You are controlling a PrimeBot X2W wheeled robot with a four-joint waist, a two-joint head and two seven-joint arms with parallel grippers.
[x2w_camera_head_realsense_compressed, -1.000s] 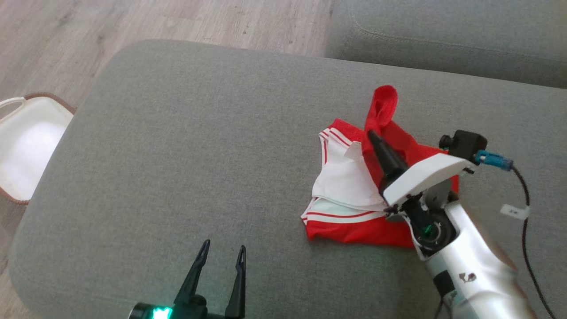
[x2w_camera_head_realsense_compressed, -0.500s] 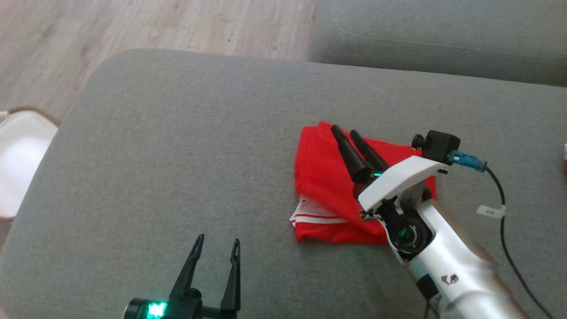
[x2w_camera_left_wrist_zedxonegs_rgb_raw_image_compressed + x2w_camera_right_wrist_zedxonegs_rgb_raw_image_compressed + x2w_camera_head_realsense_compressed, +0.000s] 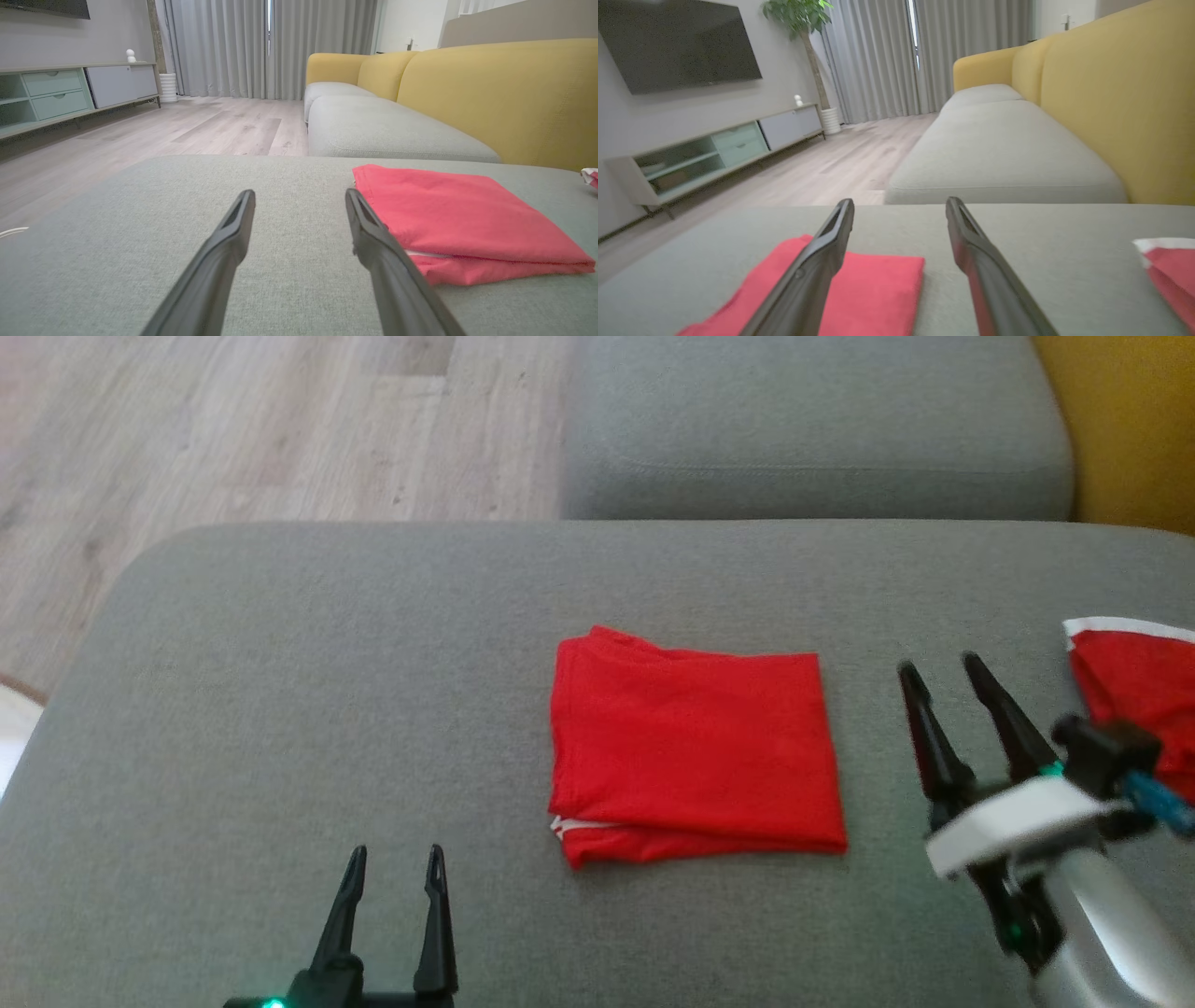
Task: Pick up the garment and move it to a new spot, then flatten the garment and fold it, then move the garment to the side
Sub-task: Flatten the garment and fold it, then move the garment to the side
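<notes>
1. Two grippers hover low over the near part of a grey cushion [image 3: 280,709], and neither has anything between its fingers.
2. The left gripper [image 3: 397,851] is closest, at the cushion's front edge. Its fingers are spread wide and point away over bare fabric.
3. The right gripper [image 3: 938,665] sits a little further in, on the right side. Its fingers are equally wide apart. It is near the garment's right edge but clear of it.
4. The garment [image 3: 695,756] lies between the two, about mid-cushion. It is red and folded into a flat, tidy rectangle. A sliver of white trim shows at its near left corner.
5. A second red cloth [image 3: 1134,681] with a white border lies at the cushion's right end, past the right gripper and partly behind that arm's wrist.
6. Beyond the cushion there is a pale wood floor [image 3: 233,429] on the left and a grey sofa seat [image 3: 812,429] straight ahead, with a yellow backrest [image 3: 1130,420] beside it.
7. Farthest off, long grey curtains [image 3: 224,46] hang across the end of the room, and a low cabinet [image 3: 56,93] runs along the left wall.
</notes>
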